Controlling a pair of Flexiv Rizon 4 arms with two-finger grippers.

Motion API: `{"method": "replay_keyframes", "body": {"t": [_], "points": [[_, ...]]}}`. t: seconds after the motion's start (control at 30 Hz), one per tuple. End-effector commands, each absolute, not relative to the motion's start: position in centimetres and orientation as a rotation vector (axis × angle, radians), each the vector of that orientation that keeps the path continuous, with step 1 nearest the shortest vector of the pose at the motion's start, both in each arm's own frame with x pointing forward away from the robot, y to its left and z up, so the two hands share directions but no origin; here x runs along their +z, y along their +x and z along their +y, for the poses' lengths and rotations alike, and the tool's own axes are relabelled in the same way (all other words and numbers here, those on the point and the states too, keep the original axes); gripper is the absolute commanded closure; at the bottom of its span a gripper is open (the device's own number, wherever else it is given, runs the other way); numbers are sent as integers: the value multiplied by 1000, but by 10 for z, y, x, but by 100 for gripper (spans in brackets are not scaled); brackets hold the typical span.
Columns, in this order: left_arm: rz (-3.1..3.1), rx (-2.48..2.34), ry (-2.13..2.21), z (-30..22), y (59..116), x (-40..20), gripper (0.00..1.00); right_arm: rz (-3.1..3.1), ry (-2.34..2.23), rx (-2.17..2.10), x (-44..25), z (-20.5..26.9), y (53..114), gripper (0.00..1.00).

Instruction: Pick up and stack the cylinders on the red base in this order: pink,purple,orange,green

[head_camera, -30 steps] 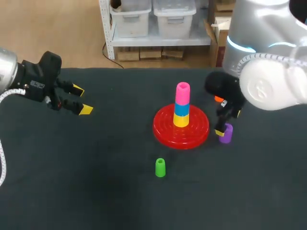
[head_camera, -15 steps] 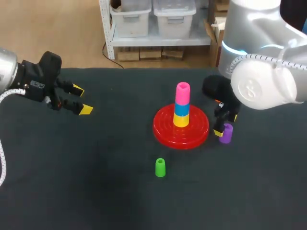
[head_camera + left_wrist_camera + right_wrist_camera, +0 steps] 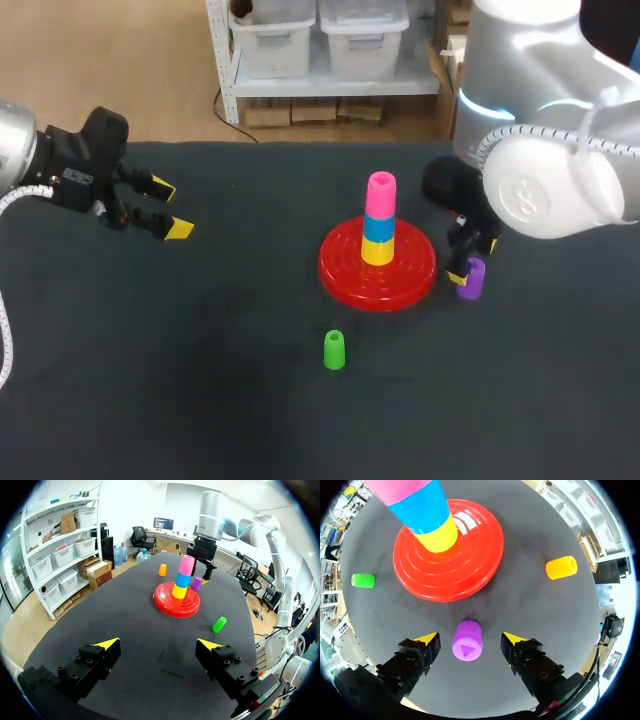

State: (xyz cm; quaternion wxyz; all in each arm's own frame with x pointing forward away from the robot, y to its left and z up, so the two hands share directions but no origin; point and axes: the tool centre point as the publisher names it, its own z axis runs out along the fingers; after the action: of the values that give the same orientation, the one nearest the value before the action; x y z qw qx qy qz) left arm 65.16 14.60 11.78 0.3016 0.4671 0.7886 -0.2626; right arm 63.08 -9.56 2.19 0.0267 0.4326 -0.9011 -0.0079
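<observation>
Right gripper (image 3: 470, 639): closing, nothing grasped.
Purple cylinder (image 3: 467, 641): stood upright between its fingers, untouched; seen right of centre in the head view.

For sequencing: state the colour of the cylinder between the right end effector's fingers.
Purple cylinder; right wrist view.

The right arm (image 3: 545, 190) has swung a little toward the middle of the desk: its white elbow joint sits further in than a second ago, and the dark wrist has shifted with it. In the head view the wrist now covers the orange cylinder (image 3: 561, 567), which peeked out beside it earlier.
</observation>
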Motion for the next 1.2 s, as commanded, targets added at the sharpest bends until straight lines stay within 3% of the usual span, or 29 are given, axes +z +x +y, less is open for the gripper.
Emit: {"method": "replay_keyframes", "body": {"t": [0.03, 0.3, 0.33, 0.37, 0.4, 0.8, 1.2], "points": [[2089, -697, 1238, 146, 652, 117, 0, -2796, 1336, -18, 21, -98, 627, 32], [2089, -697, 1238, 146, 652, 117, 0, -2810, 1316, -18, 17, -102, 625, 54], [2089, -697, 1238, 146, 652, 117, 0, -2812, 1316, -18, 17, -102, 625, 69], [2089, -697, 1238, 146, 652, 117, 0, -2814, 1315, -17, 17, -102, 625, 98], [2089, -697, 1238, 146, 652, 117, 0, -2820, 1315, -17, 17, -102, 626, 100], [2089, -697, 1238, 146, 652, 117, 0, -2808, 1526, 135, 129, -98, 670, 100], [2089, -697, 1238, 146, 652, 117, 0, -2417, 2049, 216, 215, -23, 736, 100]]}}
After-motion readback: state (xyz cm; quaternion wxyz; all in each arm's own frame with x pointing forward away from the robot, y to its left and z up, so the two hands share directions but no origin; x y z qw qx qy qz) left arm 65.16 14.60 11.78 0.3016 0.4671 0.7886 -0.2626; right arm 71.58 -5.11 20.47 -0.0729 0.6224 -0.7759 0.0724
